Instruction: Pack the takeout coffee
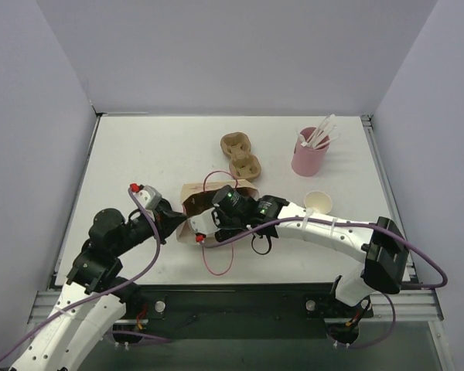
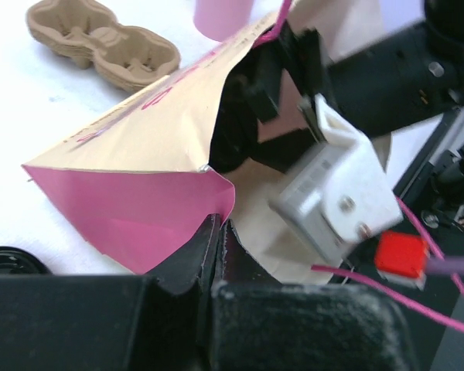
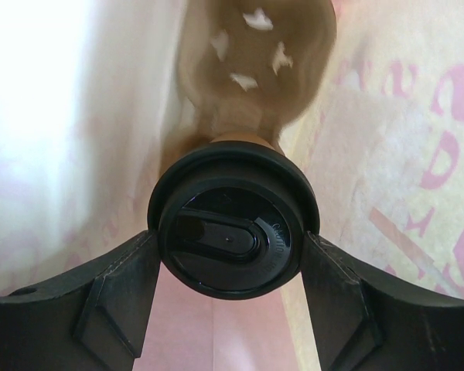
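A kraft paper bag with pink print stands upright mid-table, mouth up. My left gripper is shut on the bag's left mouth edge and also shows in the top view. My right gripper is deep inside the bag, shut on a kraft-brown coffee cup by its black lid. Its fingers are hidden in the top view. A second small kraft cup, open with a white inside, stands upright to the right of the bag.
A brown moulded-pulp two-hole tray lies behind the bag and shows in the left wrist view. A pink cup with white sticks stands at the back right. Purple cables loop near the bag. White walls ring the table.
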You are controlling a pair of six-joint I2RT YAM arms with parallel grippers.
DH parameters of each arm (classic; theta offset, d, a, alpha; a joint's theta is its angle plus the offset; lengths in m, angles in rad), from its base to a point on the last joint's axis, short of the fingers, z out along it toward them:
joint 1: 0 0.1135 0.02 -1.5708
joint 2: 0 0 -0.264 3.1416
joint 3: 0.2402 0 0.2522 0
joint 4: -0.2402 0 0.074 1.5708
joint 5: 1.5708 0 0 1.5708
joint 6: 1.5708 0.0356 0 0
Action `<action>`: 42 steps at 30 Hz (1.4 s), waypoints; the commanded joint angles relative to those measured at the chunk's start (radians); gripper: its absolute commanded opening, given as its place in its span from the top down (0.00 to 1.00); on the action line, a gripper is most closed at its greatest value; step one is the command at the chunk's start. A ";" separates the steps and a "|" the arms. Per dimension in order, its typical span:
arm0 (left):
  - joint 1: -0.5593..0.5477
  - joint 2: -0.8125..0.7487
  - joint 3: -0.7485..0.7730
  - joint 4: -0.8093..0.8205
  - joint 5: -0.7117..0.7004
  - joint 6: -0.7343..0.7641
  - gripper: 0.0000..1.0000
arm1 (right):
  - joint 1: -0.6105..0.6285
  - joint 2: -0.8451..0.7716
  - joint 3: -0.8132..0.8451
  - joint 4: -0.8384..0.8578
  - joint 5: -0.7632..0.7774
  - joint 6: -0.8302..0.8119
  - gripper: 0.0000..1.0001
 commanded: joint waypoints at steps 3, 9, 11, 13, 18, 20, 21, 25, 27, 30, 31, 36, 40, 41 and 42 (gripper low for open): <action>0.004 0.024 0.057 0.001 -0.159 -0.045 1.00 | 0.123 -0.038 0.028 -0.062 0.103 0.142 0.56; 0.004 0.038 0.054 0.079 -0.116 -0.069 1.00 | 0.193 -0.043 0.051 -0.097 0.189 0.242 0.57; 0.004 0.038 0.036 0.093 -0.093 -0.074 1.00 | 0.191 -0.045 0.041 -0.102 0.206 0.243 0.57; 0.002 0.030 0.014 0.112 -0.077 -0.075 1.00 | 0.190 -0.037 0.037 -0.099 0.215 0.217 0.57; 0.004 -0.016 -0.064 0.208 -0.024 -0.072 1.00 | 0.157 -0.022 0.063 -0.094 0.220 0.190 0.57; 0.004 -0.031 -0.069 0.213 -0.024 -0.072 1.00 | 0.137 -0.026 0.066 -0.094 0.223 0.168 0.57; 0.004 -0.034 -0.070 0.208 -0.024 -0.069 1.00 | 0.128 -0.031 0.067 -0.096 0.219 0.162 0.57; 0.004 -0.045 -0.086 0.210 -0.002 -0.048 1.00 | 0.105 -0.058 0.081 -0.117 0.217 0.141 0.57; 0.004 -0.048 -0.087 0.216 0.010 -0.037 1.00 | 0.087 -0.078 0.077 -0.134 0.194 0.133 0.57; 0.002 -0.051 -0.092 0.233 0.030 -0.038 1.00 | 0.064 -0.091 0.058 -0.132 0.189 0.072 0.57; 0.004 -0.053 -0.098 0.238 0.044 -0.038 1.00 | 0.058 -0.089 0.064 -0.131 0.182 0.059 0.57; 0.004 -0.066 -0.110 0.256 0.061 -0.046 1.00 | 0.013 -0.075 0.071 -0.131 0.133 -0.008 0.57; 0.004 -0.062 -0.107 0.248 0.033 -0.054 1.00 | -0.008 -0.048 0.071 -0.128 0.094 -0.034 0.57; 0.002 -0.053 -0.089 0.216 0.000 -0.061 1.00 | -0.007 -0.043 0.074 -0.129 0.097 -0.028 0.57; 0.004 -0.050 -0.075 0.190 -0.032 -0.083 0.95 | -0.005 -0.039 0.081 -0.126 0.097 -0.016 0.58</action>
